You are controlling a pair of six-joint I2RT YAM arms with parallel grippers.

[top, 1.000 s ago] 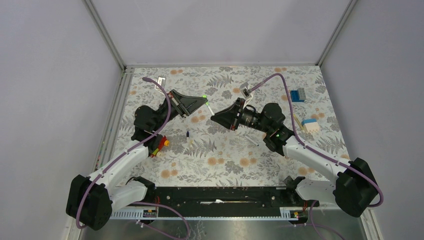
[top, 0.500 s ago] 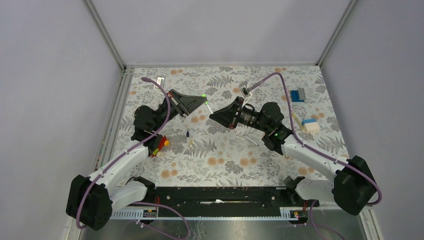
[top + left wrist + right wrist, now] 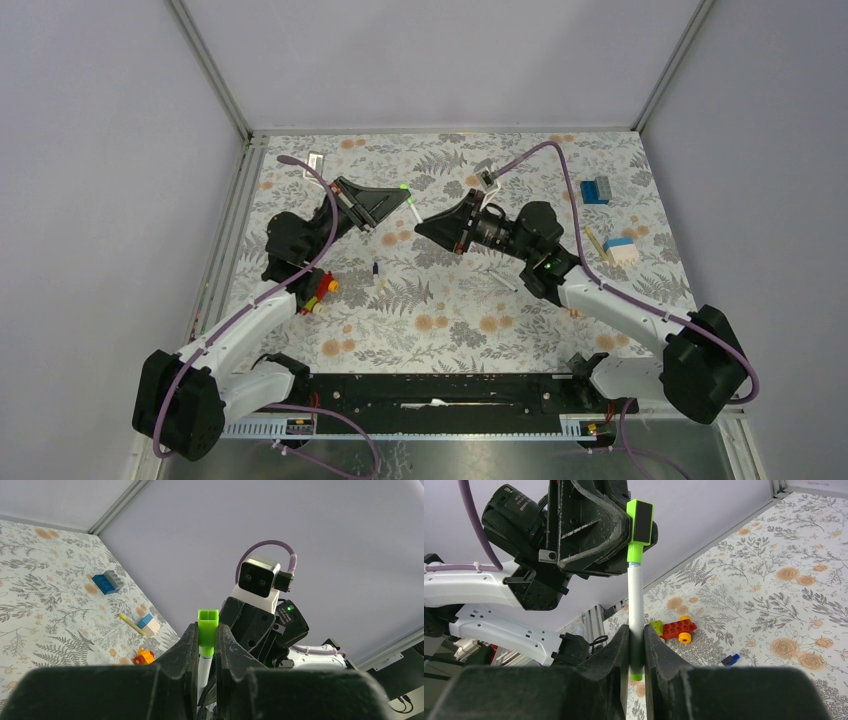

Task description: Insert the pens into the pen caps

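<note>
My left gripper point(image 3: 399, 197) is shut on the bright green pen cap point(image 3: 404, 187), held above the mat; in the left wrist view the cap point(image 3: 208, 627) sticks up between the fingers of the gripper point(image 3: 207, 632). My right gripper point(image 3: 419, 229) is shut on a white pen point(image 3: 413, 210). In the right wrist view the gripper point(image 3: 637, 637) holds the pen's barrel point(image 3: 636, 600), and the pen's tip sits inside the green cap point(image 3: 640, 527). The dark blue cap point(image 3: 375, 268) lies on the mat, also seen in the right wrist view point(image 3: 730, 659). A tan pen point(image 3: 595, 243) lies at the right.
A red-yellow-green toy brick car point(image 3: 318, 293) lies by the left arm. A blue brick point(image 3: 596, 190) and a blue-and-white brick point(image 3: 620, 250) sit at the right, next to the tan pen. Metal frame rails edge the floral mat point(image 3: 470, 320).
Both grippers have shifted slightly left and toward the back. The right gripper has closed in on the left one, with the pen tip pushed further into the green cap.
</note>
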